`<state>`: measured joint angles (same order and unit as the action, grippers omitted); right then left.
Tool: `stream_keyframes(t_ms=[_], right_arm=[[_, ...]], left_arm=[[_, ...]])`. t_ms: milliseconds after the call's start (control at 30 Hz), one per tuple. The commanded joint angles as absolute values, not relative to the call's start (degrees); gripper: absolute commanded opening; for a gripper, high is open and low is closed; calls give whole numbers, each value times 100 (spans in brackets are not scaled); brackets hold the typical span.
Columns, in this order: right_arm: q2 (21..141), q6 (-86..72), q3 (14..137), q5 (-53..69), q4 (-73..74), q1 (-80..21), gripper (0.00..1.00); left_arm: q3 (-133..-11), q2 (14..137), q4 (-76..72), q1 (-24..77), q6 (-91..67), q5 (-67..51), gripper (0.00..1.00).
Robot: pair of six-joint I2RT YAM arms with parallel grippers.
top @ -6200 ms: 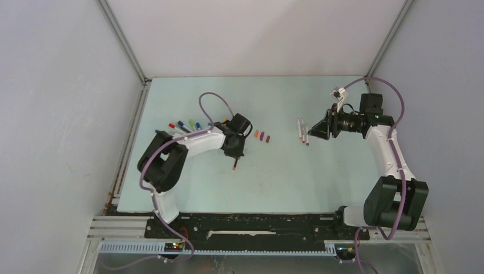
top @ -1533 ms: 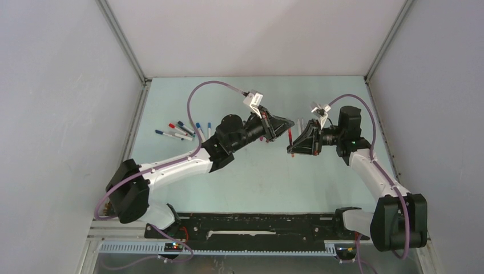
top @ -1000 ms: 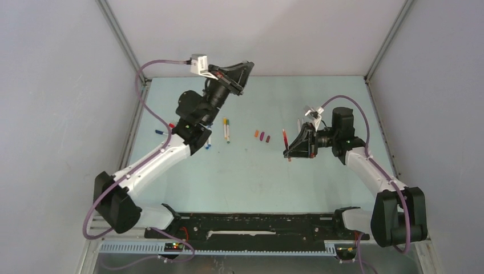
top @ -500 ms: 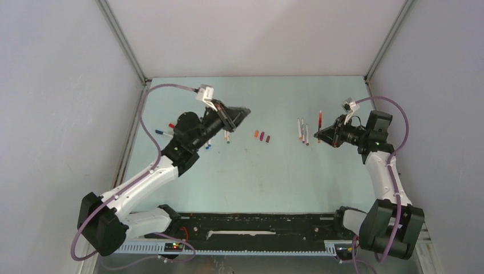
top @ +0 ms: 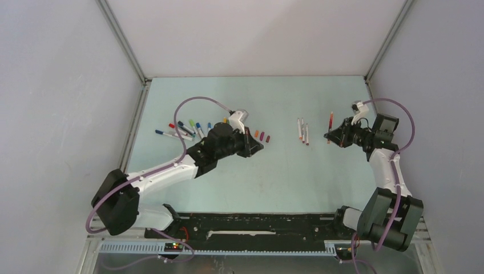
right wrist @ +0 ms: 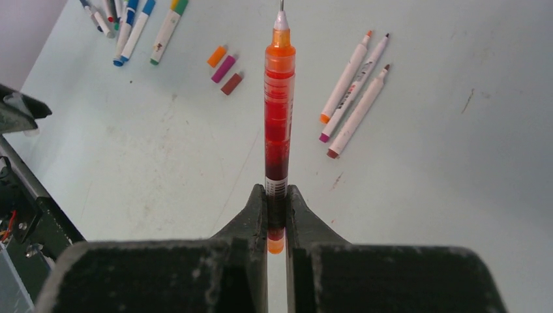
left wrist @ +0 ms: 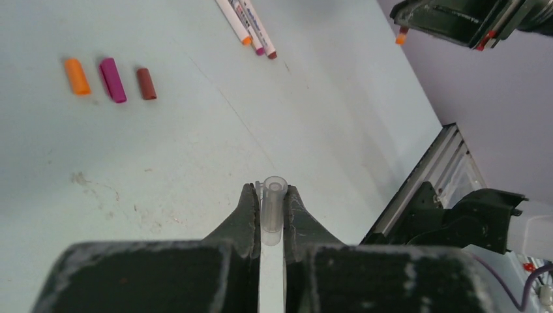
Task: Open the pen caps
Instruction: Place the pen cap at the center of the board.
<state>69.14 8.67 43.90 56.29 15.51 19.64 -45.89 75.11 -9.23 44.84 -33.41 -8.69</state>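
Observation:
My left gripper [left wrist: 267,192] is shut on a clear pen cap [left wrist: 272,208] that sticks out past its fingertips, well above the table near three loose pen caps: orange [left wrist: 77,75], magenta [left wrist: 112,70] and brown [left wrist: 146,83]. In the top view the left gripper [top: 255,146] sits just left of those caps [top: 261,136]. My right gripper [right wrist: 276,192] is shut on the tail of a red pen [right wrist: 278,104] whose bare orange tip points away. It holds the red pen [top: 330,121] above the table's right side.
Three uncapped white pens [top: 303,131] lie between the two grippers, tips toward the far edge. Several capped pens [top: 182,128] lie at the left, behind the left arm. The black rail [top: 257,225] runs along the near edge.
The left arm has swung down and right, bringing the clear cap close to the three loose caps. The right gripper has shifted slightly right, still holding the red pen.

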Motion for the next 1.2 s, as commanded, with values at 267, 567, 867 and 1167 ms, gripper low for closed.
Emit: stream_keyframes(t_ms=[267,567,867,1167], right_arm=[[7371,803,4603,5150,1436,1935,0],[8011,589,4961,4883,1829,1811,0],[8520,507,5213,4361,1944,1596,0],[9515,33,5742,3961,2071,1180,3]], left_arm=[[-5006,7774,-760,4759,-3186,-444,0],[-5560,8368,-622,4807,-3460,-490,0],[-6645,9399,168,4838,-3576,-204,0],[-7940,10598,1194,4849,-3544,-18,1]])
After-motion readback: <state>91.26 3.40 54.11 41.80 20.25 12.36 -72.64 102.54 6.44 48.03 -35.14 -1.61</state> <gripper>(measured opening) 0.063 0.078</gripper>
